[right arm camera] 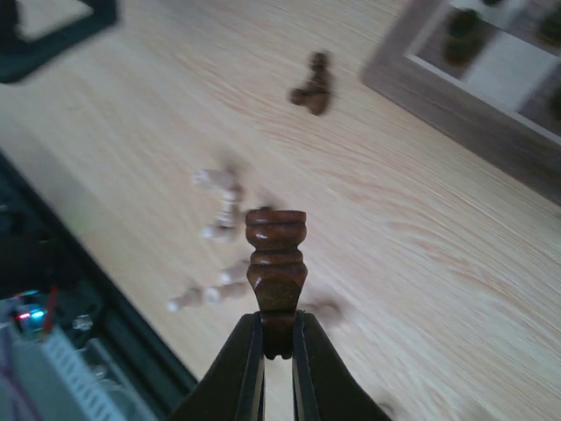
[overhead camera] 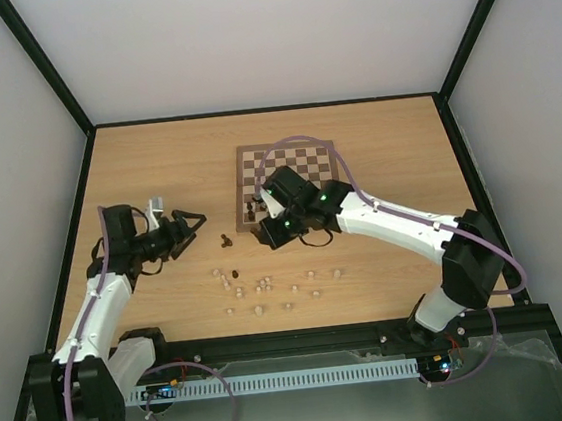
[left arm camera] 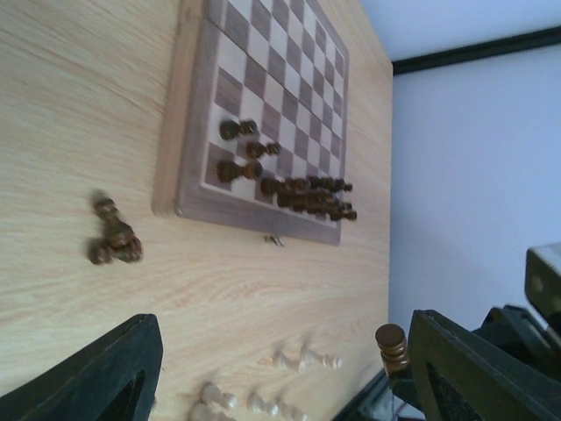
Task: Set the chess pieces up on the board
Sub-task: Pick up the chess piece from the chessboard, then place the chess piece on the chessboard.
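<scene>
**One dark piece held beside the corner of the board**

The right gripper (right arm camera: pixel 278 340) is closed tightly on the head of one dark piece (right arm camera: pixel 276 259) and holds it upright above the table (overhead camera: pixel 136 165), just off the near left corner of the board (overhead camera: pixel 301 158). The left gripper (overhead camera: pixel 194 223) is wide open and holds nothing; it stands left of the board. Between it and the board's left edge there is bare wood with three dark pieces (left arm camera: pixel 114 239) in a small group. On the board, three dark pieces stand apart and a crowded row follows one edge; I cannot count that row. About a dozen pale pieces (overhead camera: pixel 259 288) lie scattered near the table's front edge.
</scene>
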